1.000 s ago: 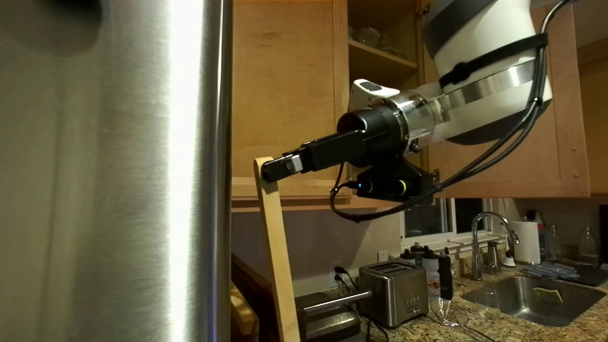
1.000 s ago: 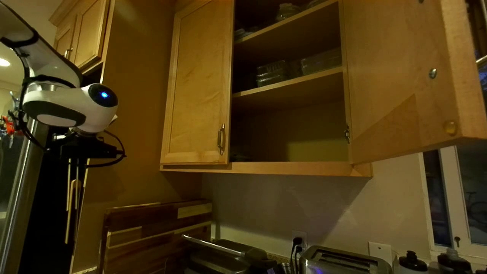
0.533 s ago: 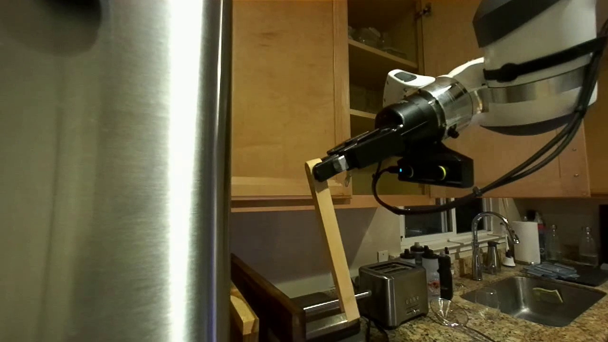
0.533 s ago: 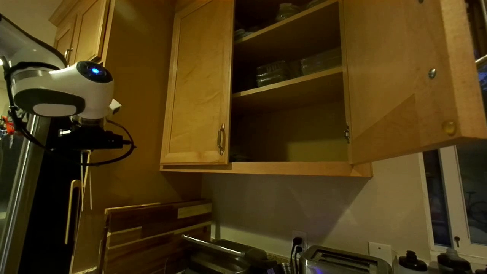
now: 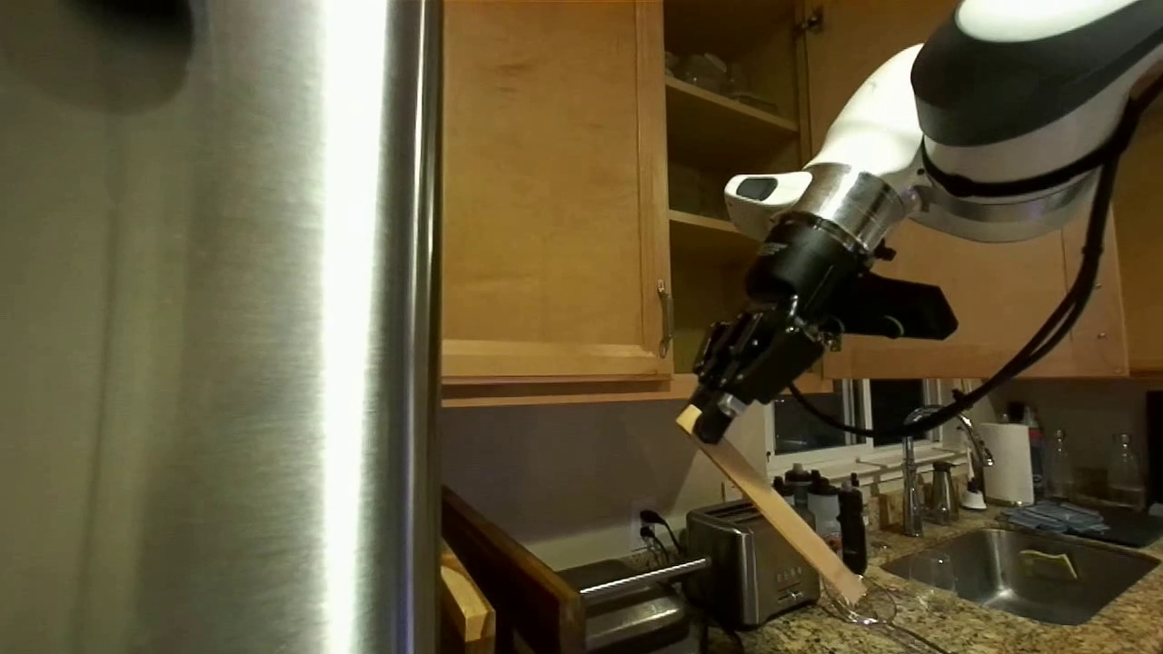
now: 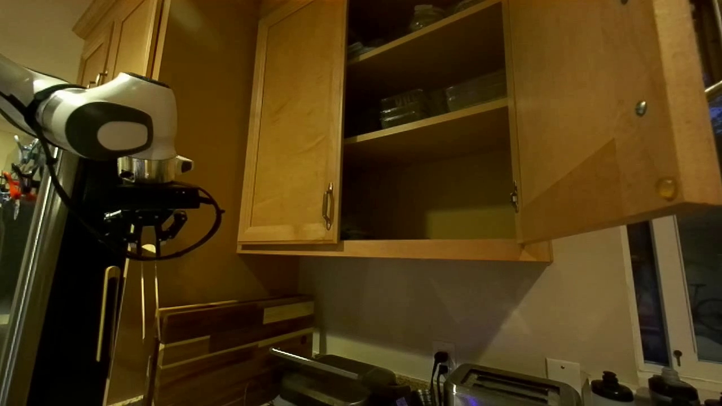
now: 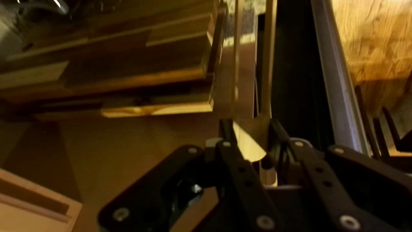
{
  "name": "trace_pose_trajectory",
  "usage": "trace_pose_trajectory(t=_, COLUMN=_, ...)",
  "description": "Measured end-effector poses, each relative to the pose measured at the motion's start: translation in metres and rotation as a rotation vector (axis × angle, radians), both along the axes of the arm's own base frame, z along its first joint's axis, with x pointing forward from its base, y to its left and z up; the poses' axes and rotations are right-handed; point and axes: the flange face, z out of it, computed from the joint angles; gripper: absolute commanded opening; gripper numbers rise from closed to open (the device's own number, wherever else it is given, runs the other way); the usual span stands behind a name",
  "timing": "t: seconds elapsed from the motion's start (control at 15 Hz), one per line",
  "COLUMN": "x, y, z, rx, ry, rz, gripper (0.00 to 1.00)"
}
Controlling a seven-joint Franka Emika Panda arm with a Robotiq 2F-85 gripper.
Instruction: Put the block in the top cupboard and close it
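Observation:
The block (image 5: 772, 504) is a long pale wooden bar. In an exterior view it hangs slanted from my gripper (image 5: 711, 422), its low end in front of the toaster and counter. In an exterior view (image 6: 156, 287) and in the wrist view (image 7: 269, 64) it looks like two thin parallel slats, joined near the fingers. My gripper (image 7: 252, 132) is shut on its top end and points downward. The top cupboard (image 6: 434, 250) has its right door (image 6: 586, 129) wide open and its left door (image 6: 296, 129) shut. My gripper is outside it, left of the opening in that view.
The steel fridge (image 5: 227, 318) stands close at the left. Below the cupboard are cutting boards (image 6: 237, 344), a dark appliance with a metal bar (image 5: 645, 581), a toaster (image 5: 754, 559) and bottles (image 5: 851, 527). Glass containers (image 6: 401, 110) sit on the middle shelf.
In an exterior view my gripper has moved right and lower and tilted downward. The block has swung from nearly upright to a strong slant, still held. The cupboard doors have not moved.

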Motion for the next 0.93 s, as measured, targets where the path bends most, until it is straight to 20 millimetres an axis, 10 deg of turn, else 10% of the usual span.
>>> trace_pose_trajectory(t=0.93, x=0.013, y=-0.001, z=0.008, rx=-0.25, ry=0.263, rz=0.134, gripper=0.29)
